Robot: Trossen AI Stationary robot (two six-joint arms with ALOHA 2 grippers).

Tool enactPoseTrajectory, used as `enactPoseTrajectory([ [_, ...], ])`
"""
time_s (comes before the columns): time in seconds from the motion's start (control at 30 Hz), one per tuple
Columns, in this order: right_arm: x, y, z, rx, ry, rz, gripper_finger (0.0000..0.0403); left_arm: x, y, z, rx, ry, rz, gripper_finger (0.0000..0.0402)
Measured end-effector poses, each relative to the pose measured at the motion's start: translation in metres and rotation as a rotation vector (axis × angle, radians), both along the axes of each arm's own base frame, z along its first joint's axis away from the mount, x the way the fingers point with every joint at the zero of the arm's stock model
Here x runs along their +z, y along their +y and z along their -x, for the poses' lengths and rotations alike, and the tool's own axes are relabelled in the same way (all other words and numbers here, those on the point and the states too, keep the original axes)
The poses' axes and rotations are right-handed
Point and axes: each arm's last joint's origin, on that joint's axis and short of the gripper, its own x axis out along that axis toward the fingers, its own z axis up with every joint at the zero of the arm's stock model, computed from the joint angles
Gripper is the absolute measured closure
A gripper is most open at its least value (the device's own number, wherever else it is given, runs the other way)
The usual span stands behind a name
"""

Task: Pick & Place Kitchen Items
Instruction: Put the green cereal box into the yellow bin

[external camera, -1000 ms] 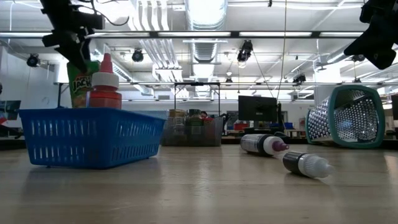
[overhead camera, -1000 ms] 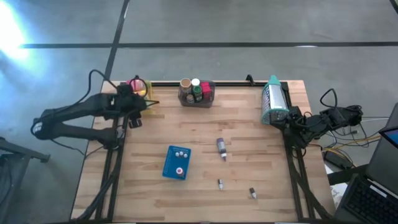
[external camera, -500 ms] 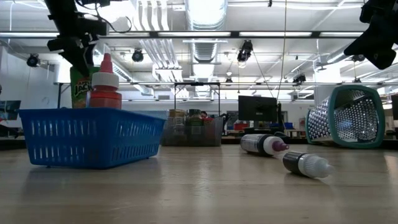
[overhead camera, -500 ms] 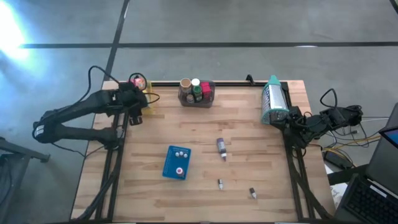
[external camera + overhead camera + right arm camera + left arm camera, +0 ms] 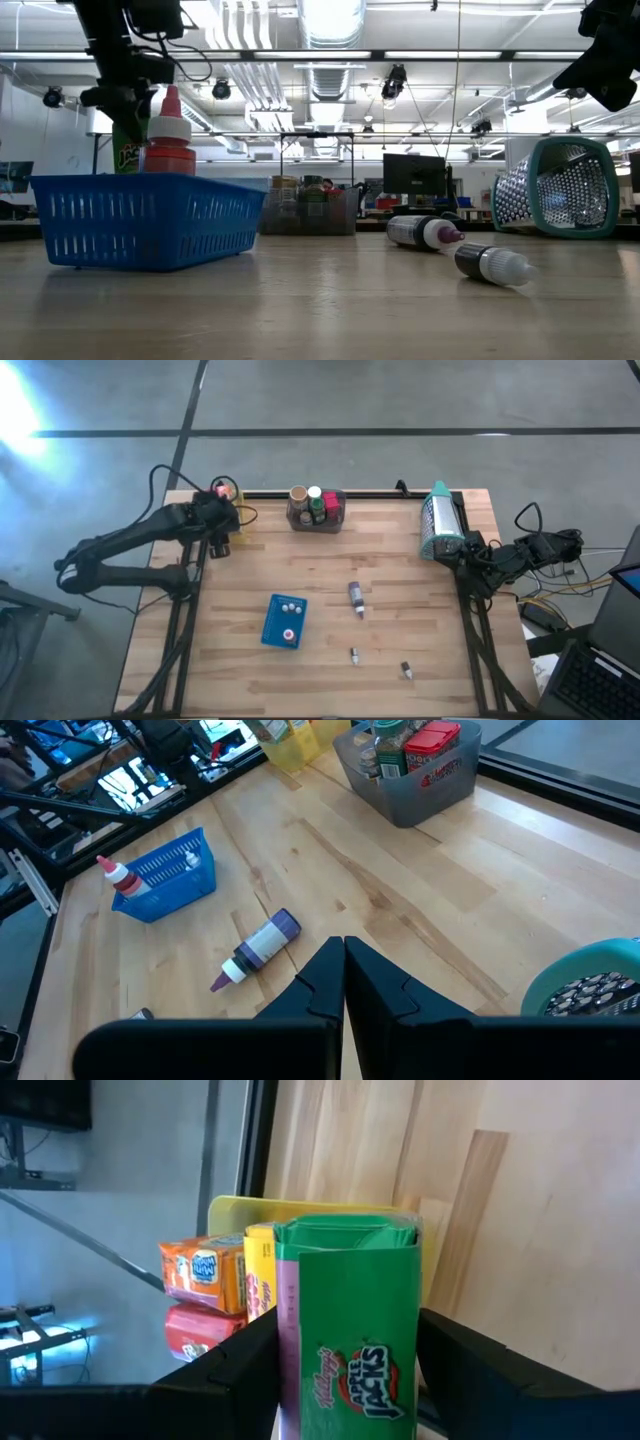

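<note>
My left gripper (image 5: 345, 1330) is shut on a green Apple Jacks box (image 5: 350, 1310) and hangs over the yellow bin (image 5: 300, 1210) at the table's far left corner. The bin holds an orange packet (image 5: 205, 1270), a yellow box and a red item. In the low view the green box (image 5: 127, 155) shows behind the blue basket (image 5: 145, 220). A purple bottle (image 5: 356, 598) and two tiny bottles (image 5: 354, 655) (image 5: 407, 671) lie on their sides on the wood. My right gripper (image 5: 345, 960) waits shut at the table's right edge. My left gripper pinches the green box between its two fingers (image 5: 245, 1365), one on each narrow side (image 5: 288, 1350). The fingers come slanting down from the table's left. The box's far end points at the yellow bin. Whether the box touches the bin or what lies in it, I cannot tell.
A grey bin (image 5: 316, 510) with jars and a red box stands at the far edge. The blue basket (image 5: 285, 621) with a red-capped bottle (image 5: 170, 135) sits left of centre. A teal and metal grater lies tipped at the far right.
My left gripper has sunk with the green box toward the yellow bin and has swung a little toward the table's far edge. The box stays between the fingers.
</note>
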Motion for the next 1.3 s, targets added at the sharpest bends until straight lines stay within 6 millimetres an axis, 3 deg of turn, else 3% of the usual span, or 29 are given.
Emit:
enactPoseTrajectory([
  [0.73,0.0,0.0,0.0,0.0,0.0,0.0,0.0394,-0.002,0.008,0.003,0.017,0.023,-0.03,0.0184],
  [1.3,0.0,0.0,0.0,0.0,0.0,0.0,0.0394,-0.046,0.014,-0.005,-0.022,0.095,-0.019,0.0184],
])
